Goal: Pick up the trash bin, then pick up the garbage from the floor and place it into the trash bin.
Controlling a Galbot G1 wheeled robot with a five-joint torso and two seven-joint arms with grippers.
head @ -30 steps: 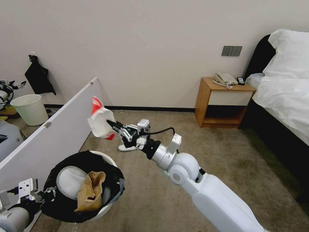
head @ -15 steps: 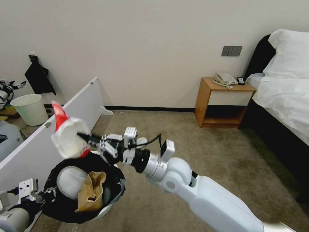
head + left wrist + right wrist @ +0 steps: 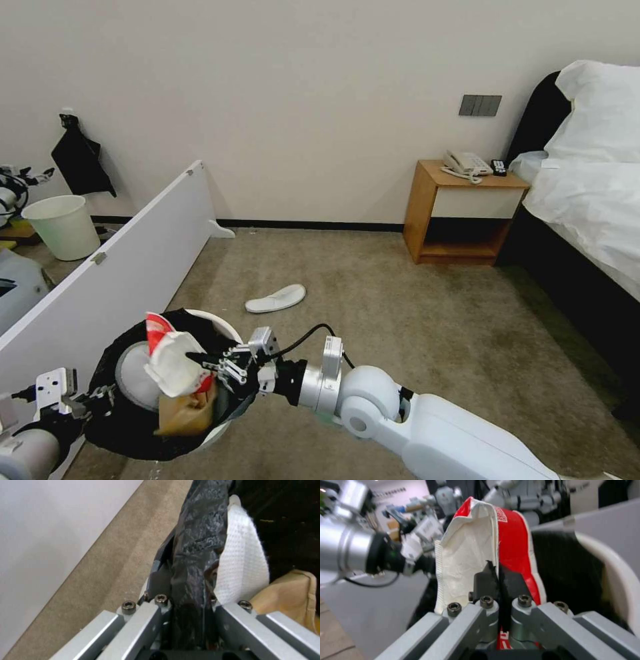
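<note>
Right gripper [image 3: 200, 361] reaches across over the mouth of the round white plastic trash bin with the crinkled black bag liner [image 3: 117, 437]. Its jaws are clamped on a crumpled red-and-white wrapper [image 3: 175, 361]; the right wrist view shows the black fingertips [image 3: 485, 578] pinched together with the wrapper [image 3: 476, 547] standing up between them. The wrapper sits just above the bin's contents, within the rim line.

Left gripper [image 3: 99, 398] at the bin's near-left edge. The left wrist view shows its jaws closed on the bag-covered rim [image 3: 195, 545], bin held off the carpet.

Inside the bin: a crumpled brown paper bag [image 3: 185, 411] directly under the wrapper, and a flat white textured slipper [image 3: 129, 371] lying against the liner on the left side.

On the beige carpet, well apart from the bin, a second flat white slipper [image 3: 275, 298] lies near the end of a low white partition board [image 3: 127, 270].

Plain unlined white bucket [image 3: 63, 227] stands beyond the board, by the wall.
</note>
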